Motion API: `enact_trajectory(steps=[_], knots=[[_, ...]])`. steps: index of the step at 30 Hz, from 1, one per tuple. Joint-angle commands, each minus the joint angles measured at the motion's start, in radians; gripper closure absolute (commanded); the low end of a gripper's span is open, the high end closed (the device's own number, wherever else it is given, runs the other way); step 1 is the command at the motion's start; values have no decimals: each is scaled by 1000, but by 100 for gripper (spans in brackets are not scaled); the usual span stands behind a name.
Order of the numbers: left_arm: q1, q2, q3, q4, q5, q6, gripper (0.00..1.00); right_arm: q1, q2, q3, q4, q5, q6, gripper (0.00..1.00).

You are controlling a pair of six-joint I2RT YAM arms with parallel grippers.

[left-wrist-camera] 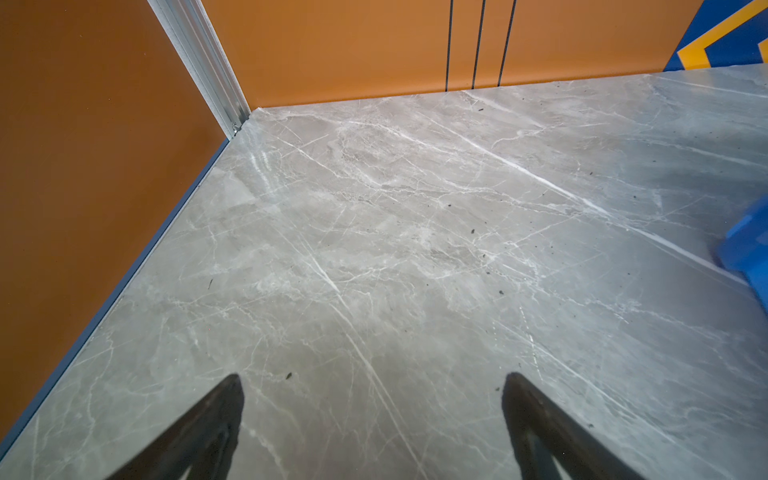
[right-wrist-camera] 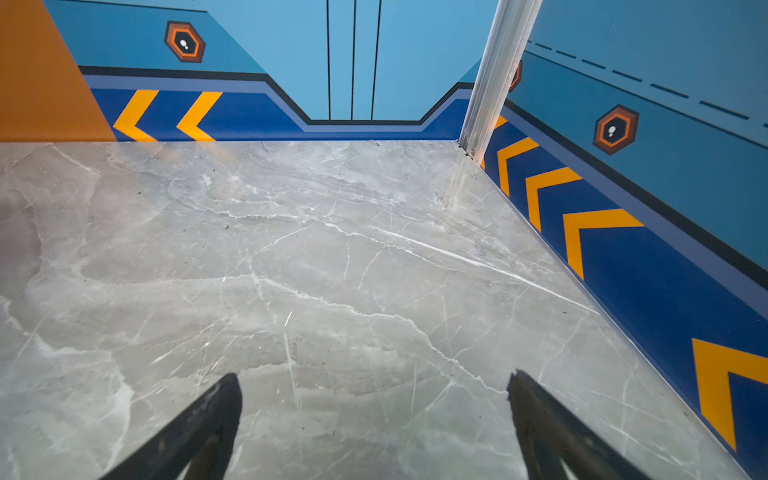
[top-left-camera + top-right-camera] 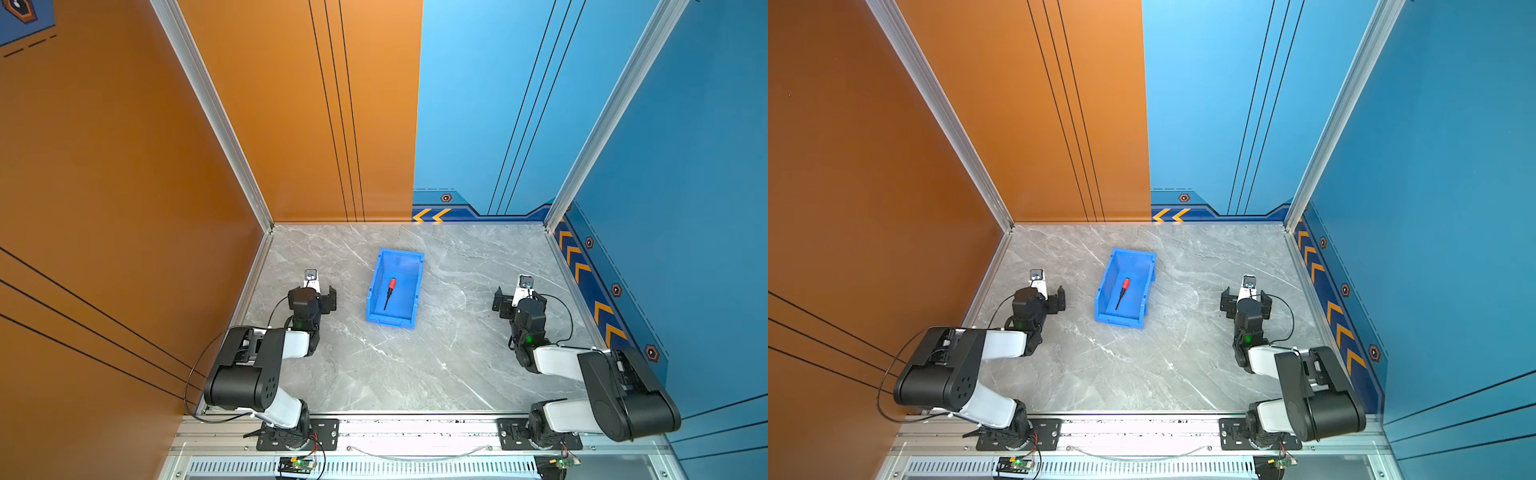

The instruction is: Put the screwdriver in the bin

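The screwdriver (image 3: 390, 293) (image 3: 1123, 293), with its red-orange handle and thin black shaft, lies inside the bright blue bin (image 3: 401, 252) (image 3: 1133, 252) mid-table in both top views. My left gripper (image 3: 314, 296) (image 3: 1040, 297) hovers left of the bin, well apart from it, open and empty. In the left wrist view the left gripper (image 1: 376, 376) spans only bare marble, with a corner of the bin (image 1: 748, 249) at the frame edge. My right gripper (image 3: 518, 300) (image 3: 1246, 302) (image 2: 375, 374) rests right of the bin, open, with nothing between its fingers.
The grey marble table (image 3: 415, 365) is walled by orange panels on the left and back left, and by blue panels with yellow chevrons (image 2: 598, 224) on the back right and right. Both arm bases sit on the metal rail (image 3: 415, 428) along the front edge.
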Motion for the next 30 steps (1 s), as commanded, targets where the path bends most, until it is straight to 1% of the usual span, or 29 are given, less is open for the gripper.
enact_trajectory(steps=[1,3,6,9,30], knots=[[8,10,-10,55,40,-19,2,-17,92,-30,198,-45,-17,0],[8,12,-12,62,39,-20,2,-16,129,-20,221,-44,-23,0],[8,12,-14,63,35,-19,2,-25,106,55,43,7,17,0],[6,14,-15,71,32,-17,2,-66,104,85,-20,-15,61,0],[8,15,-16,76,37,-18,2,-69,109,80,-6,-20,63,0]])
